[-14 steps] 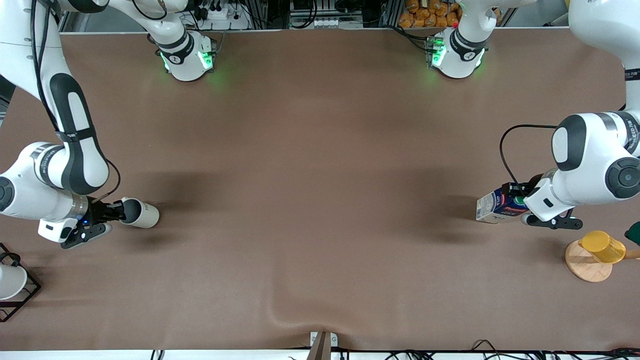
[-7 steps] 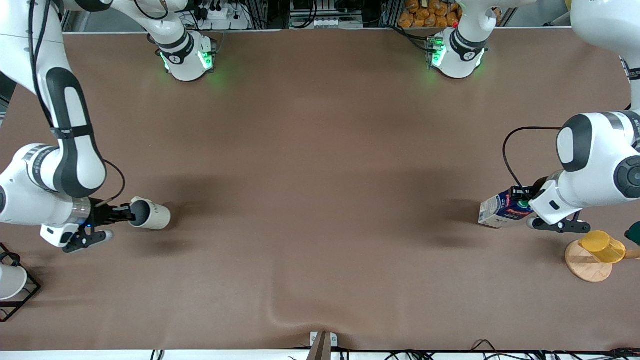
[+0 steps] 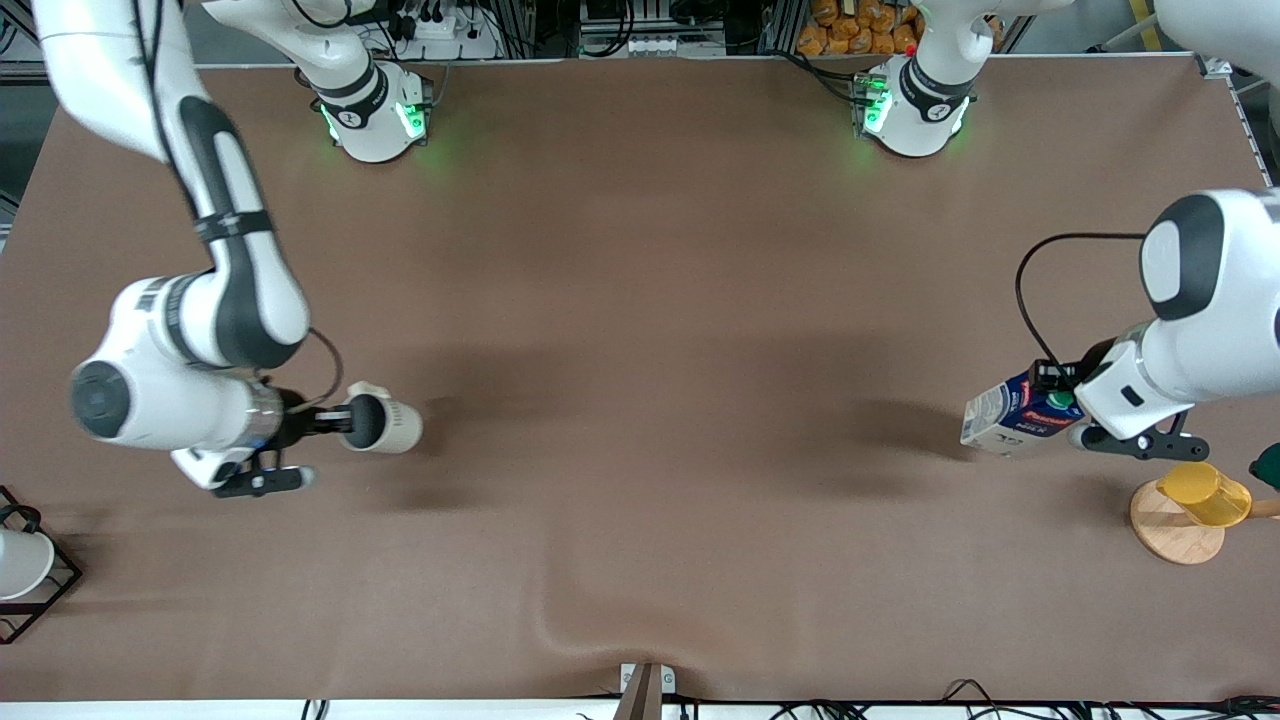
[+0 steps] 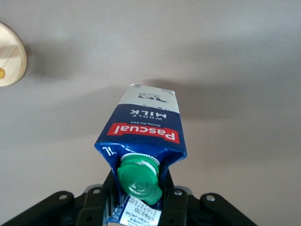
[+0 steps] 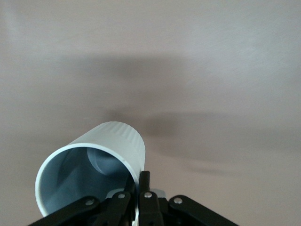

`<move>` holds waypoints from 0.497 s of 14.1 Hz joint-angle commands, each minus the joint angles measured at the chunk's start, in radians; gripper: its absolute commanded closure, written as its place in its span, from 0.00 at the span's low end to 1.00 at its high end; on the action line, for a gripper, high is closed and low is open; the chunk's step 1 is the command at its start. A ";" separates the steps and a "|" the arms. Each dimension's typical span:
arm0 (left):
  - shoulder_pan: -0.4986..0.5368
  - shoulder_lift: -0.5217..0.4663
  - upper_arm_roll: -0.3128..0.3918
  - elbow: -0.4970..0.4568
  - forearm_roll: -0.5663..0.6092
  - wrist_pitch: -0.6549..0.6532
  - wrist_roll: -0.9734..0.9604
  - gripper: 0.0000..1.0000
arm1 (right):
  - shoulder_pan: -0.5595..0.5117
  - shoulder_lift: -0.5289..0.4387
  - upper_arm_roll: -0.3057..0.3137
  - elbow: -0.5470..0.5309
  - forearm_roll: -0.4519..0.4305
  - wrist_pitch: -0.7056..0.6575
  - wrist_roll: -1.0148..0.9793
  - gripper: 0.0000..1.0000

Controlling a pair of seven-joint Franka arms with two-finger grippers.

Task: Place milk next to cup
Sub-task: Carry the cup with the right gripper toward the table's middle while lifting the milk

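Observation:
The milk (image 3: 1010,419), a dark-blue and white carton with a green cap and red band, is held upright above the table at the left arm's end. My left gripper (image 3: 1062,408) is shut on its gabled top by the cap; the carton (image 4: 146,129) also shows in the left wrist view, clamped in my left gripper (image 4: 138,195). The beige-white cup (image 3: 385,424) is held upright above the table toward the right arm's end. My right gripper (image 3: 345,420) is shut on its rim. The right wrist view shows the cup (image 5: 101,165) with its grey inside, pinched by my right gripper (image 5: 137,183).
A yellow cup (image 3: 1205,493) lies on a round wooden stand (image 3: 1175,528) near the left arm's end, close to the left gripper. A white cup in a black wire rack (image 3: 25,570) stands at the right arm's end. The brown table cover has a wrinkle (image 3: 600,625) near its front edge.
My right arm has carried the cup toward the middle of the table. My left gripper has shifted slightly with the milk, still held.

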 commanded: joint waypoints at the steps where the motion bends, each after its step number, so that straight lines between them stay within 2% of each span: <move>1: 0.000 -0.051 -0.034 0.021 0.000 -0.066 0.009 0.65 | 0.124 -0.033 -0.011 -0.009 0.029 -0.008 0.220 1.00; 4: 0.000 -0.079 -0.065 0.028 0.000 -0.114 0.001 0.64 | 0.262 -0.025 -0.013 0.017 0.129 0.024 0.426 1.00; 7: 0.000 -0.100 -0.110 0.044 0.002 -0.141 -0.039 0.64 | 0.386 0.033 -0.015 0.075 0.126 0.099 0.665 1.00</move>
